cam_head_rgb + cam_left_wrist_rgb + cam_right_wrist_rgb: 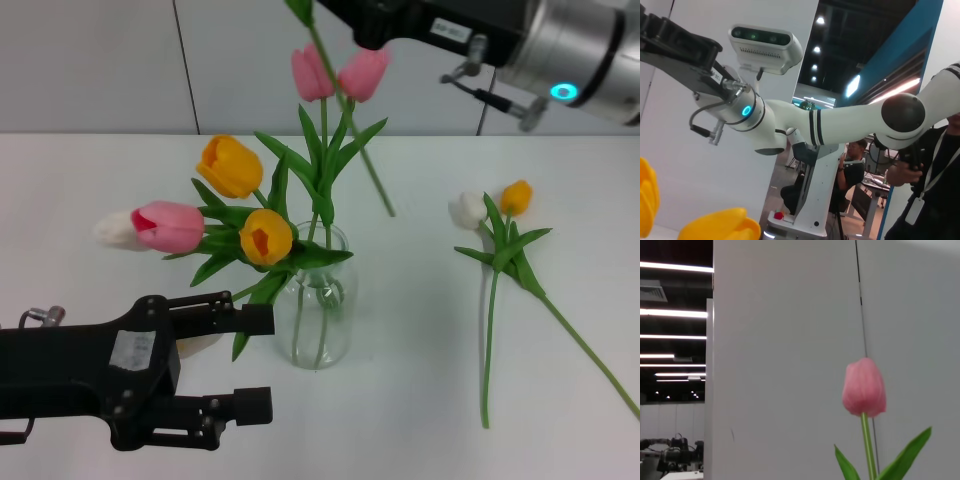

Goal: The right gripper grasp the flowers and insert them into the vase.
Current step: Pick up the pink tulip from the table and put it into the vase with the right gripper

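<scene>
So the vase (322, 300) sits mid-table with a bunch of tulips already in it: two orange, three pink, one white leaning out left. Two more flowers (497, 262), white and orange, lie flat on the table well off to its right. The right gripper (375, 30) is up top above the vase; a pink tulip's stem runs up toward it, but I can't tell its grip. The left gripper (250, 362) sits low beside the vase, fingers spread wide. The right wrist view also shows a pink tulip (864, 388) against the wall.
</scene>
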Controlling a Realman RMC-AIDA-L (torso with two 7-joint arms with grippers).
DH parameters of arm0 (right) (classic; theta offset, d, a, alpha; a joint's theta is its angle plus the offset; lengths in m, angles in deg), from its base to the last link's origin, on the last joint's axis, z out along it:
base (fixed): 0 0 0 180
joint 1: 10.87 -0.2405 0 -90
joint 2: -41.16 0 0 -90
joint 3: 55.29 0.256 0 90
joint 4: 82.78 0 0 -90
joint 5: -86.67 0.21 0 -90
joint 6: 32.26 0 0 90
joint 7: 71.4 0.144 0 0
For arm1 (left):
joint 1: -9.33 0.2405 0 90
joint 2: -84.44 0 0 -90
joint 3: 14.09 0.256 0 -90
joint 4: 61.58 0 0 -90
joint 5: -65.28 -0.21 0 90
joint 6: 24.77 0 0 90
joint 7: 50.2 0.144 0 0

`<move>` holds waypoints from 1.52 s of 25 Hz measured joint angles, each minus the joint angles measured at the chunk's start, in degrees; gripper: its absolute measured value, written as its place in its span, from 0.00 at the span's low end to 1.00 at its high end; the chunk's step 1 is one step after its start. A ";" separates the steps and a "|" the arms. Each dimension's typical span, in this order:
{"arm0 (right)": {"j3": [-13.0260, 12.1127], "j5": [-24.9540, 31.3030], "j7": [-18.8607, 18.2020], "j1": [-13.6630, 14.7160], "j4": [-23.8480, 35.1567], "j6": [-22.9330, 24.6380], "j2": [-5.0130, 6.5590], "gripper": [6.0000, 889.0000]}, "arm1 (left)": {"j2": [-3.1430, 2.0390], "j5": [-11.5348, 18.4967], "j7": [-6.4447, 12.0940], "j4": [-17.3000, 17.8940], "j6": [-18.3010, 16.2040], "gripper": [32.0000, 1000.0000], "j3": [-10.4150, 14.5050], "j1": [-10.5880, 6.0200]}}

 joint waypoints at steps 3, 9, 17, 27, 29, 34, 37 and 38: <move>-0.33 1.21 -2.05 -1.66 -3.05 0.56 -0.06 0.02 | 0.00 0.00 0.00 0.00 0.00 0.83 0.00 0.00; -0.24 2.66 -7.02 -3.46 -7.74 2.33 -0.41 0.02 | 0.00 -0.09 0.00 0.00 0.00 0.83 0.00 -0.19; -0.35 4.57 -14.68 -5.14 -13.89 3.84 -0.52 0.01 | 0.00 -0.34 0.00 0.00 -0.08 0.83 0.00 -0.67; -0.38 4.58 -18.79 -5.23 -17.82 5.55 -0.53 0.01 | 0.08 -0.36 0.00 0.00 -0.09 0.83 0.00 -1.07; -0.37 4.57 -18.89 -5.16 -18.10 5.95 -0.53 0.01 | 0.13 -0.37 0.00 0.00 -0.09 0.83 0.00 -1.22; -0.37 4.58 -19.03 -4.73 -18.18 6.48 -0.53 0.01 | 0.20 -0.43 0.00 0.00 -0.09 0.83 0.00 -1.40; -0.37 4.51 -19.04 -4.47 -18.23 7.14 -0.53 0.01 | 0.25 -0.45 0.00 0.00 -0.09 0.83 0.00 -1.41; -0.37 4.45 -19.05 -4.44 -18.26 7.30 -0.53 0.01 | 0.25 -0.45 0.00 0.00 -0.09 0.83 0.00 -1.41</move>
